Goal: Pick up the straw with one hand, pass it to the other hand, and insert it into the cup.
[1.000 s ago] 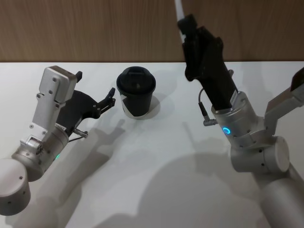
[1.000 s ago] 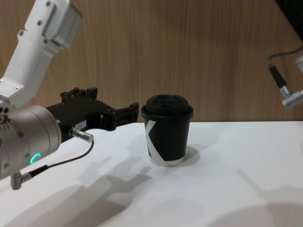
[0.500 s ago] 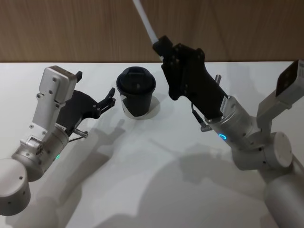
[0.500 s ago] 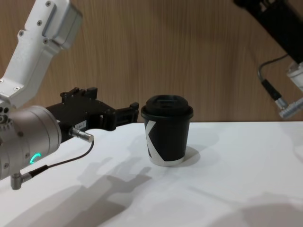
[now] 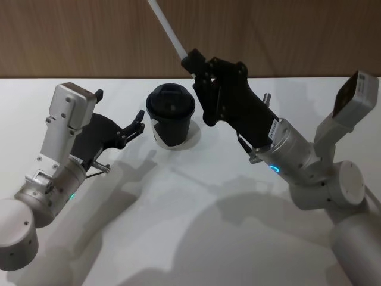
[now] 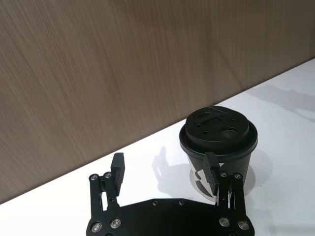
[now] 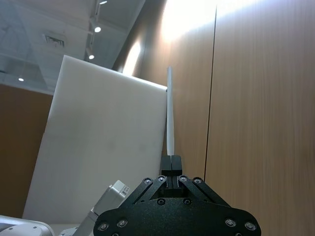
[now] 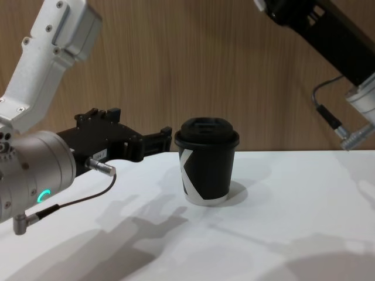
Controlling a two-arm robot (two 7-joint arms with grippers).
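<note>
We see right gripper (image 5: 192,59) clamped on white straw (image 5: 167,27), raised at 1 o'clock of black lidded cup (image 5: 171,119) in head view. Straw's long axis runs on from fingertips toward 11 o'clock, free end up and away from cup. We judge straw must swing round, tip down, before insertion. Left gripper (image 5: 119,105) at cup's 9 o'clock, fingers apart, empty. Left wrist view gives us round hole (image 6: 227,132) in lid (image 6: 216,143); chest view, side-on, gives lid's profile instead.

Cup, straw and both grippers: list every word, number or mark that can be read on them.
cup: white angular mark on its side; no letters readable.
right gripper: small white label by the wrist, too small to read.
straw: none.
left gripper: none readable.
</note>
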